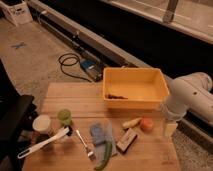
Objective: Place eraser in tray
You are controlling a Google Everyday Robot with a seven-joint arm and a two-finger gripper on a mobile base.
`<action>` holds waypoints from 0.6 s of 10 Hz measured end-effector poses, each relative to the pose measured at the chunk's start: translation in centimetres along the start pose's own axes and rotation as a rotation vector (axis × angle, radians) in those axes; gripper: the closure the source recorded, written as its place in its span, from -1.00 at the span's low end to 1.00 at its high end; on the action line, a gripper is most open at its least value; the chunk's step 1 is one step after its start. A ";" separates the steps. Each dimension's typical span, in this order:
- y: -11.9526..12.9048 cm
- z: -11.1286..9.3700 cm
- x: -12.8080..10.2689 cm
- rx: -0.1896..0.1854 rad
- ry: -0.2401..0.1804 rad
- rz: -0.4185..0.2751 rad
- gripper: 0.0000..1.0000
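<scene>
The eraser (127, 140), a small tan block with a dark lower layer, lies flat on the wooden table near its front, right of centre. The tray (135, 89), a big yellow-orange bin, stands at the table's back right with a small dark item inside along its front wall. My gripper (170, 128) hangs off the white arm (190, 97) at the table's right edge, right of the eraser and below the tray's front right corner. It is open and holds nothing.
A pale yellow oblong piece (131, 122) and an orange round thing (147, 124) lie between eraser and tray. Left of the eraser are a blue cloth (101, 134), a green pepper (104, 156), a fork (85, 143), a white utensil (42, 143) and two cups (64, 118). A cable (70, 65) lies on the floor.
</scene>
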 end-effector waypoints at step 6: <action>2.3 4.6 -8.6 -0.046 0.040 -0.403 -0.60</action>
